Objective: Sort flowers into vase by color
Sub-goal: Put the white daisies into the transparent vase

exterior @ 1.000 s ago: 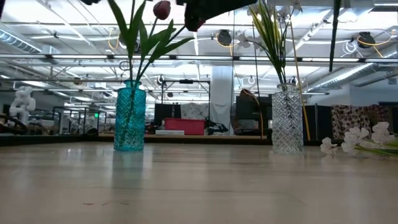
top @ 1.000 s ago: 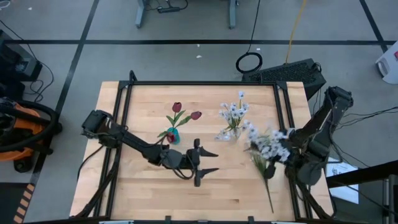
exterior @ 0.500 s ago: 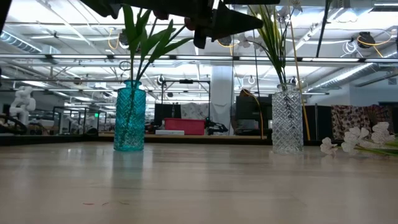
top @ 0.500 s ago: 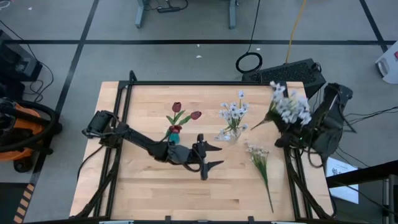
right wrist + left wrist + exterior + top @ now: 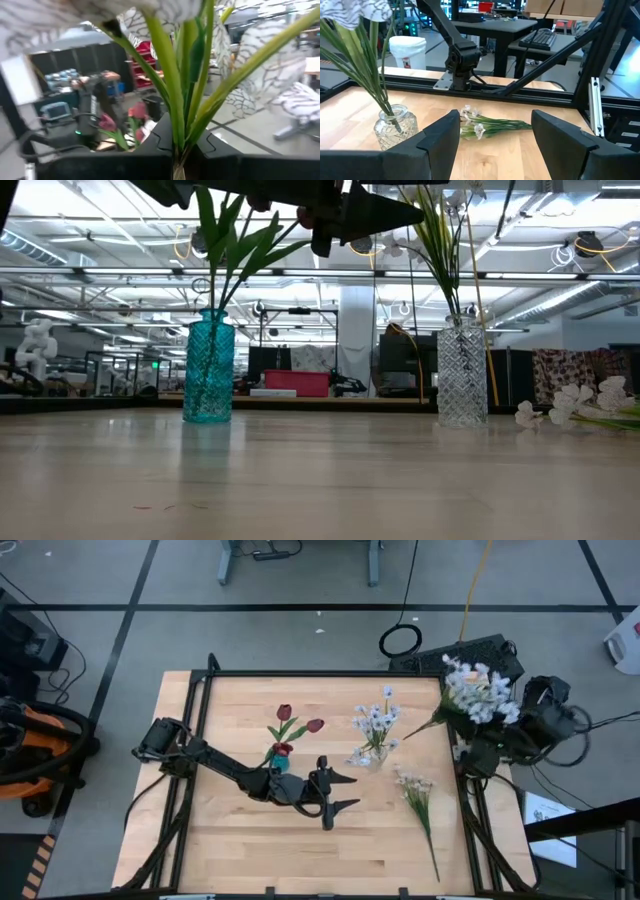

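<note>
Now the right end effector [image 5: 478,740] grips a white spray [image 5: 478,698] past the desk [image 5: 230,840] edge; left end effector [image 5: 338,792] gapes mid-desk

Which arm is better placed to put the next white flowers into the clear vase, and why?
Right: the right gripper is shut on a white spray. The left gripper is open, holding nothing, near the clear vase.

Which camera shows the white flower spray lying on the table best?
The high view: the loose white spray lies whole on the table, right of the clear vase. The left wrist view shows it side-on between that arm's fingers. The low view catches only its blossoms. The right wrist view misses it.
</note>
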Robot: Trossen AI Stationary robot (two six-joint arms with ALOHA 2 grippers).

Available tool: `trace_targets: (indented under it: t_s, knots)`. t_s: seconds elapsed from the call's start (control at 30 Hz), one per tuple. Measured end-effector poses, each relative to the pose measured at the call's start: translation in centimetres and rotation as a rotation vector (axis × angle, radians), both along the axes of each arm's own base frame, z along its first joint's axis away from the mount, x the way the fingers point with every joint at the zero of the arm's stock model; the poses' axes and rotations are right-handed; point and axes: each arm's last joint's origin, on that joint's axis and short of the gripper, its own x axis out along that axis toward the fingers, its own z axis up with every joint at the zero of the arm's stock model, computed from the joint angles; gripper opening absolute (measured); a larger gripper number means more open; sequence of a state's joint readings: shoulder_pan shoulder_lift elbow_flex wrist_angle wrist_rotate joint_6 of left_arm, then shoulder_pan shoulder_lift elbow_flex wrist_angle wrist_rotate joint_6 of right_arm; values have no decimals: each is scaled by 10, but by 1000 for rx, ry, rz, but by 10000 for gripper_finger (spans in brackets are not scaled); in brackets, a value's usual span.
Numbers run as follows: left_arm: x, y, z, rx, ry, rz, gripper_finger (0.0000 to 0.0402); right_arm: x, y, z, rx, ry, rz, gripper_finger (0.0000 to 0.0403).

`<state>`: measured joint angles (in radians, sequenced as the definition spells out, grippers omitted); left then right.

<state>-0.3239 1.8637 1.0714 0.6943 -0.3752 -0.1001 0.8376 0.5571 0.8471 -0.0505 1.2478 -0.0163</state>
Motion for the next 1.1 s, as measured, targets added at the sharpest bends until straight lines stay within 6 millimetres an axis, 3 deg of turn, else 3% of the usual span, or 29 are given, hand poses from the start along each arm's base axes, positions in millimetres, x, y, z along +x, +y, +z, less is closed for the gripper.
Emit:
trace_targets:
  t_s: [0.3, 0.57, 0.73, 1.1]
  knots:
    - [-1, -2, 0, 1, 0, -7, 251, 21, 11, -54, 64, -7, -67, 2]
    - [-1, -4, -1, 5, 12, -14, 251, 32, 9, -96, 88, -97, -130, 2]
    - [-3, -8, -3, 14, 32, -25, 250, 34, 5, -107, 78, -155, -105, 2]
    - [-5, -14, -5, 22, 50, -41, 250, 39, 5, -113, 47, -127, -126, 2]
